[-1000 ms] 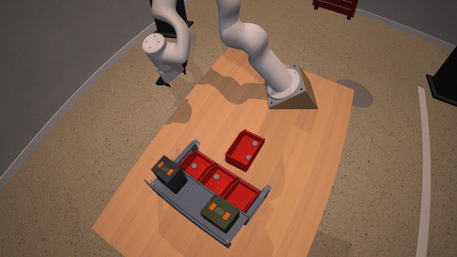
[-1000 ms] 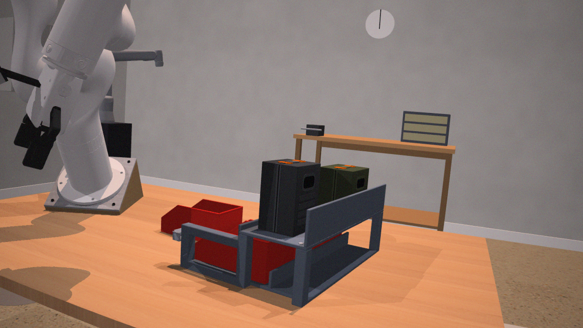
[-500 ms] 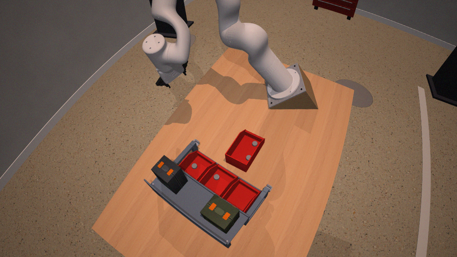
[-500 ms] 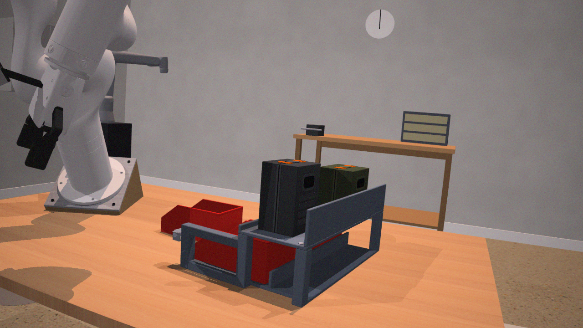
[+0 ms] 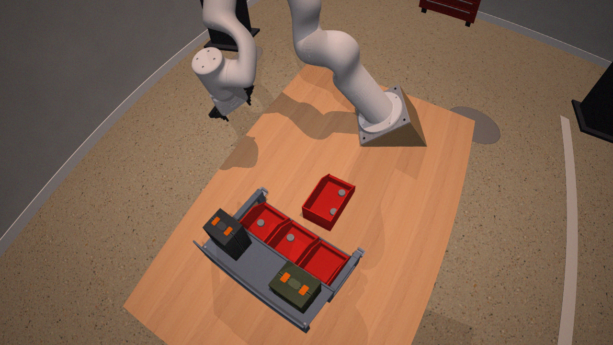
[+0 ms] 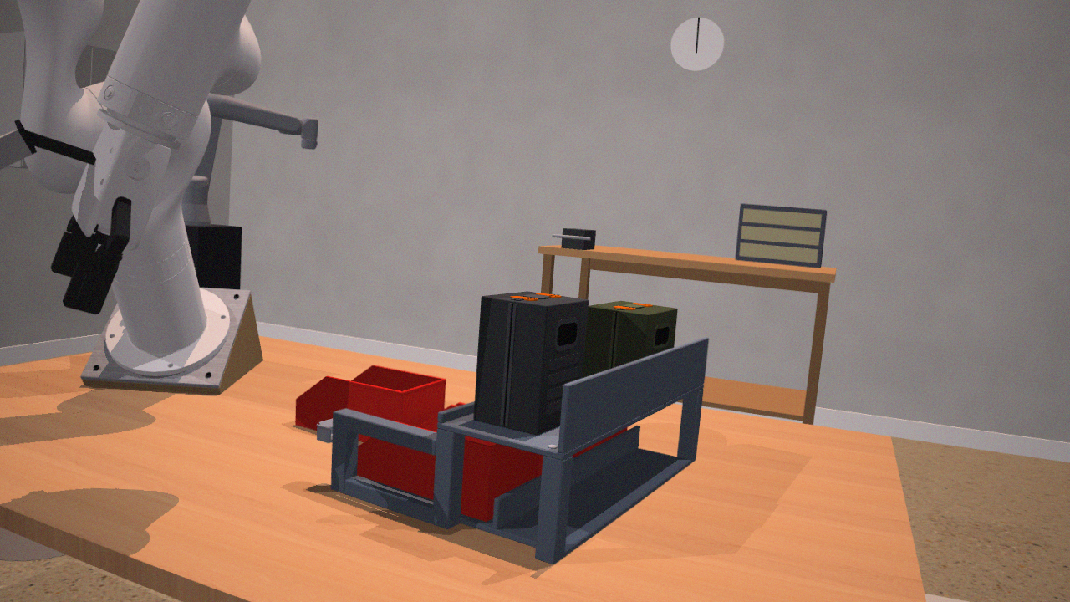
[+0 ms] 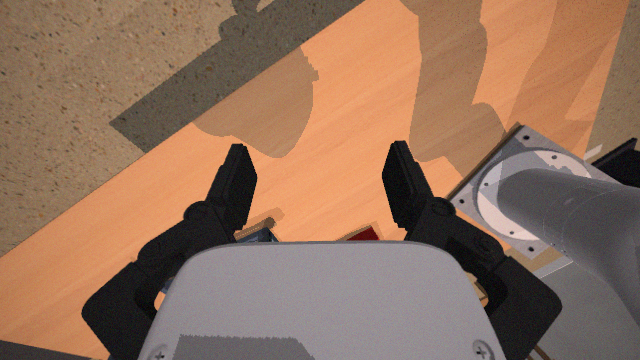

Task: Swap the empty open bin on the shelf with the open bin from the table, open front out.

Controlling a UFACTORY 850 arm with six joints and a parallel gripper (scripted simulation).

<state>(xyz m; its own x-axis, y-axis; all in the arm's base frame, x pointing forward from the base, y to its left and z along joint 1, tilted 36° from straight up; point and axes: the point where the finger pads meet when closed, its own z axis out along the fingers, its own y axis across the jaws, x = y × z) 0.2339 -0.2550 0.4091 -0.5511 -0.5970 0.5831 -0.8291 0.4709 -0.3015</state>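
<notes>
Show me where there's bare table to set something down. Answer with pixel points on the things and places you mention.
Likely room: between the red bin with parts [image 5: 318, 211] [image 6: 396, 400] and the robot's base [image 5: 392, 139] [image 6: 160, 383]; also right of the shelf [image 5: 259, 266] [image 6: 549, 508] in the top view. Crowded: the shelf's three-bin row.

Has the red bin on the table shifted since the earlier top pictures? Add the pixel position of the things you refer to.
No. The red bin [image 5: 319, 204] [image 6: 396, 393] lies at the same spot and angle relative to the shelf [image 5: 261, 259] [image 6: 549, 494].
</notes>
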